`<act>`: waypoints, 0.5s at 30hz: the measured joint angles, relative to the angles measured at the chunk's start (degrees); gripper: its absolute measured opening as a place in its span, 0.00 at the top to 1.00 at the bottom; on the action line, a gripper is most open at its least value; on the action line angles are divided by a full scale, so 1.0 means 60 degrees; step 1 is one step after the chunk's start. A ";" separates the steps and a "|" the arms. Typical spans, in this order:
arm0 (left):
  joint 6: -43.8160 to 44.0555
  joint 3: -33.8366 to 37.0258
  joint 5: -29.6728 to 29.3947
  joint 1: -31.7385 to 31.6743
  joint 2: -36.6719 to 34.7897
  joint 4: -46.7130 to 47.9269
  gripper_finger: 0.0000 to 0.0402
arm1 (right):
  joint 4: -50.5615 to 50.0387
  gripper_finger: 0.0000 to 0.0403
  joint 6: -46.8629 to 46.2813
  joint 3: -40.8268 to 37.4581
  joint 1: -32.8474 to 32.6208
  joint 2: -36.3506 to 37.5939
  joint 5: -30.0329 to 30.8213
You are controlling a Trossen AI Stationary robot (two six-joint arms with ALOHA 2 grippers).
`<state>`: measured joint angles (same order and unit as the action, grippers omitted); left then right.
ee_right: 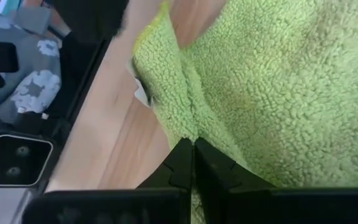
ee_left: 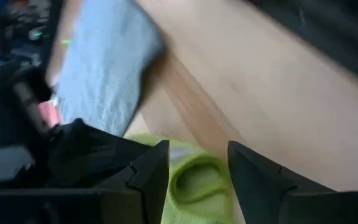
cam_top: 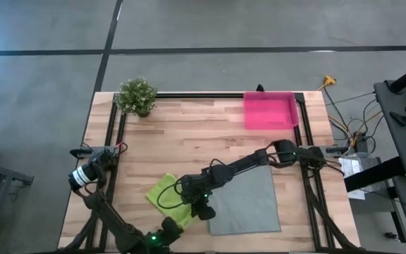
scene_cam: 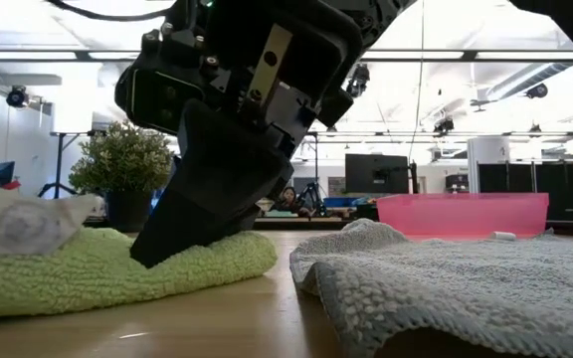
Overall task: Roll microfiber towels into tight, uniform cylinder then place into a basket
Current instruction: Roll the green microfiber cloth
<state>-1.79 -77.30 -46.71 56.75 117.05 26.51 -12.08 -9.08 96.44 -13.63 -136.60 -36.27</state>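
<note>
The lime green towel (cam_top: pixel 166 196) lies partly folded on the table near its front edge, left of centre. My right gripper (ee_right: pixel 192 144) is shut, and its tip rests on the towel; it also shows in the high view (cam_top: pixel 204 210) and in the low view (scene_cam: pixel 152 257). My left gripper (ee_left: pixel 197 146) stands open at the towel's near end (ee_left: pixel 196 186), which shows as a folded loop between the two fingers. The grey towel (cam_top: pixel 249 201) lies flat on the table to the right. The pink basket (cam_top: pixel 270 111) stands at the far right. My left gripper has the green towel's looped near end (ee_left: pixel 196 186) between its fingers; whether they touch it I cannot tell. My right gripper presses its shut fingertips on a raised fold (ee_right: pixel 185 121) of the green towel, slanting down from the far right. The towel lies on the table and is dented under the tip (scene_cam: pixel 167 249).
A small potted plant (cam_top: pixel 136 95) stands at the far left corner. Black frame rails (cam_top: pixel 111 134) run along the table's left and right sides. Bare wood (cam_top: pixel 189 134) lies between the towels and the basket. The grey towel's left edge (scene_cam: pixel 311 261) is bunched up beside the green one.
</note>
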 joint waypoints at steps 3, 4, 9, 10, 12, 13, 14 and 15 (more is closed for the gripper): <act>-0.0986 -0.0186 0.0469 -0.0153 0.0000 0.0823 0.63 | -0.0282 0.98 0.0120 0.0167 -0.0001 -0.0144 0.0007; -0.1247 -0.0281 0.0542 -0.0171 0.0000 0.1196 0.63 | -0.0331 0.98 0.0172 0.0176 0.0000 -0.0151 0.0010; -0.2497 -0.0515 0.0553 -0.0240 0.0000 0.2030 0.63 | -0.0340 0.98 0.0280 0.0151 0.0007 -0.0152 0.0022; -0.2770 -0.0542 0.0550 -0.0261 0.0000 0.1939 0.63 | -0.0340 0.98 0.0285 0.0155 0.0014 -0.0156 0.0022; -0.3240 -0.0593 0.0474 -0.0351 0.0000 0.1784 0.63 | -0.0346 0.98 0.0328 0.0158 0.0029 -0.0159 0.0025; -0.3435 -0.0593 0.0371 -0.0408 0.0000 0.1586 0.63 | -0.0346 0.98 0.0331 0.0155 0.0025 -0.0161 0.0025; -0.3662 -0.0593 0.0240 -0.0456 0.0000 0.1306 0.63 | -0.0350 0.98 0.0326 0.0154 0.0041 -0.0161 0.0034; -0.3944 -0.0593 0.0097 -0.0484 0.0000 0.0977 0.63 | -0.0350 0.98 0.0300 0.0154 0.0050 -0.0159 0.0043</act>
<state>-25.46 -80.86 -46.13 53.84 117.05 32.37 -14.17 -7.28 97.36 -13.33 -137.56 -36.01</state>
